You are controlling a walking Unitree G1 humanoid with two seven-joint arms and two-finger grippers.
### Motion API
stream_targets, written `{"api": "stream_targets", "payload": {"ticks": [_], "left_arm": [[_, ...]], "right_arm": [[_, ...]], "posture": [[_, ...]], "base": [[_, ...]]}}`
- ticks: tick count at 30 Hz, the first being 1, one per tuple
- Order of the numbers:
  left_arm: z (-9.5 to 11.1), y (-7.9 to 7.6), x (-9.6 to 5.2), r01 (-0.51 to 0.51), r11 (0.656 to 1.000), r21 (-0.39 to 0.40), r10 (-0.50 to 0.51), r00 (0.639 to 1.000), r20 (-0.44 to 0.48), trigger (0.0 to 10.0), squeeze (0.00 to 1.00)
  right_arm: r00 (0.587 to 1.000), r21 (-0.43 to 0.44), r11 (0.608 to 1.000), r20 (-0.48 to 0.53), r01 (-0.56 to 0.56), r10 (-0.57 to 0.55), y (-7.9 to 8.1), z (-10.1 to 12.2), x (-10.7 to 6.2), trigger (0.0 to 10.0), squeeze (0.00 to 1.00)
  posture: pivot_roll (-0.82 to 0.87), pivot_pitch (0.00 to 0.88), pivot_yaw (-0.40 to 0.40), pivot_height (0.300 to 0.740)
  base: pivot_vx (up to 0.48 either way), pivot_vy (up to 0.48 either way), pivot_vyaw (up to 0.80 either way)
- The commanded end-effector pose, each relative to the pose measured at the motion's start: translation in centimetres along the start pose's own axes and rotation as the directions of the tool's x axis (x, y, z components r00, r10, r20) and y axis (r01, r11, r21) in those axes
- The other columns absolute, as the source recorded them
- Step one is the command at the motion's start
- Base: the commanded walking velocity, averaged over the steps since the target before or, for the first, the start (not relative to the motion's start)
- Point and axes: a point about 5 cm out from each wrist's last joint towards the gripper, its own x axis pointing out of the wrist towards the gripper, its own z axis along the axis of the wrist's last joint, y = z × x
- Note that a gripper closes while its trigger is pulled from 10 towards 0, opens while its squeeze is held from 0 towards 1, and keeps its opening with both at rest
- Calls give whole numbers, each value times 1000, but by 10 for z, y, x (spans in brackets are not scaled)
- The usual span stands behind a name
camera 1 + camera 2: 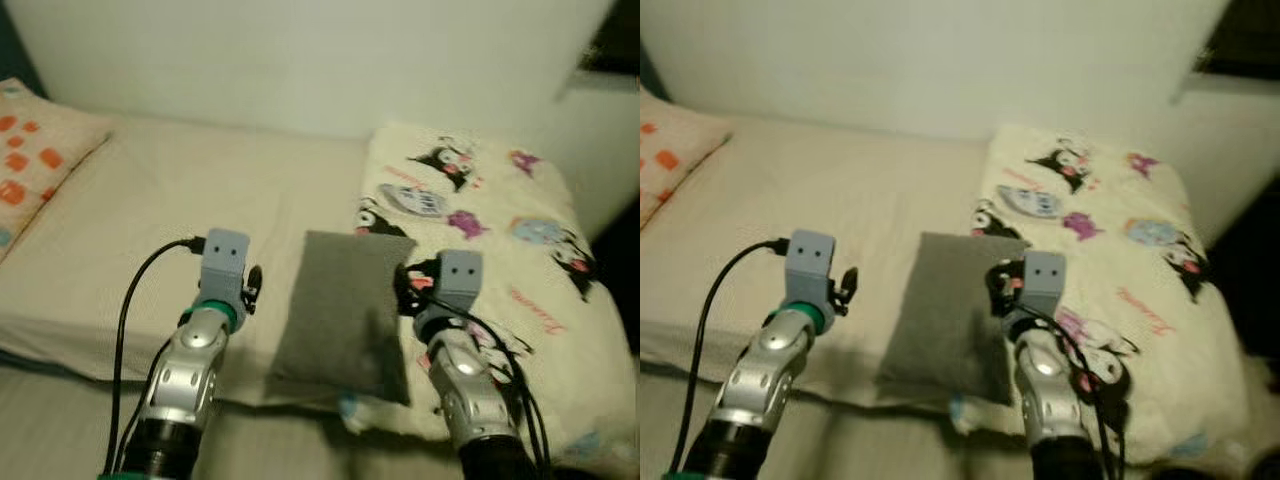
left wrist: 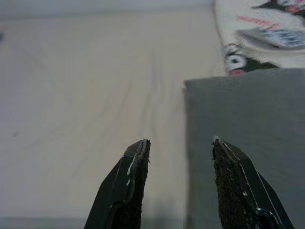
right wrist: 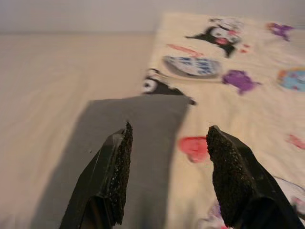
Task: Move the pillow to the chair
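A flat grey pillow (image 1: 345, 310) lies on the bed near its front edge, partly on a cartoon-print blanket (image 1: 490, 230). My left gripper (image 2: 180, 148) is open, hovering to the left of the pillow. My right gripper (image 3: 167, 138) is open too, above the pillow's (image 3: 133, 133) right edge where it meets the blanket. Both arms reach forward, the left wrist (image 1: 222, 265) to the pillow's left and the right wrist (image 1: 450, 280) to its right. Neither gripper holds anything.
The bed has a beige sheet (image 1: 200, 200) and stands against a pale wall (image 1: 300, 50). A second pillow with orange patches (image 1: 35, 150) rests at the far left. A dark gap (image 1: 620, 250) lies beyond the blanket on the right.
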Motion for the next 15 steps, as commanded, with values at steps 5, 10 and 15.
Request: {"api": "stream_targets", "payload": {"ticks": [5,10,15], "left_arm": [[-4,5,-1,-12,1000,6,12,1000,-14,10000,0],[-3,5,-1,-11,999,49,11,1000,1,10000,0],[-4,7,-1,-20,997,72,20,1000,-5,10000,0]], "right_arm": [[1000,21,1000,-14,-9,9,7,-4,-1,10000,0],[1000,23,1000,-15,-11,11,8,-4,-1,10000,0],[1000,30,999,-17,-14,15,8,-4,-1,10000,0]], "posture": [[16,8,8,740],[19,13,5,740],[19,15,4,740]], "base": [[0,480,0],[0,0,0],[0,0,0]]}}
